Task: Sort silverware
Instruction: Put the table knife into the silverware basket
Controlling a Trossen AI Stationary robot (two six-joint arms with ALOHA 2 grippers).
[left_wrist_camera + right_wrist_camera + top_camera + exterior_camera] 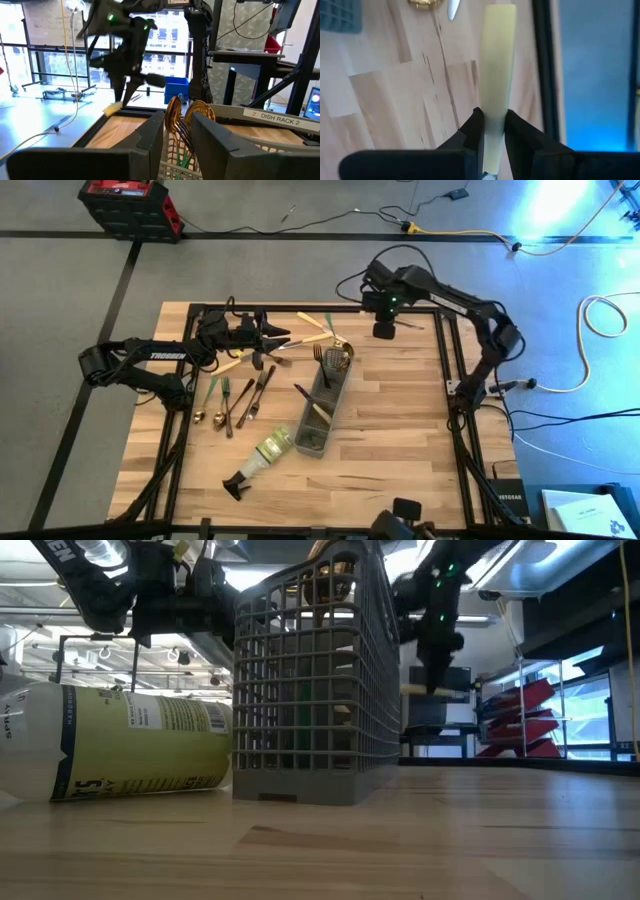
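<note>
The grey mesh caddy [322, 412] [320, 680] stands mid-table. Gold spoons [186, 114] stand in its far end, heads up and green handles down. More silverware [240, 395] lies loose on the table left of it, and two cream-handled pieces [312, 338] lie near its far end. My right gripper [383, 330] [493, 117] hangs above the table's far right part, shut on a cream-handled piece [496, 60]. My left gripper [285, 337] [179, 132] hovers left of the caddy's far end, pointing at the spoons, its fingers a little apart with nothing between them. My right gripper pinches the cream handle [495, 107] between its two fingers, which cross it and come steeply from above. The handle's free end [500, 10] sticks out sideways from the fingertips. The piece is lifted clear of the tabletop [420, 690].
A clear spray bottle with a yellow label [262, 455] [120, 745] lies on its side by the caddy's near end. A black frame [447, 360] runs along the table's edges. Bare wood lies to the right of the caddy.
</note>
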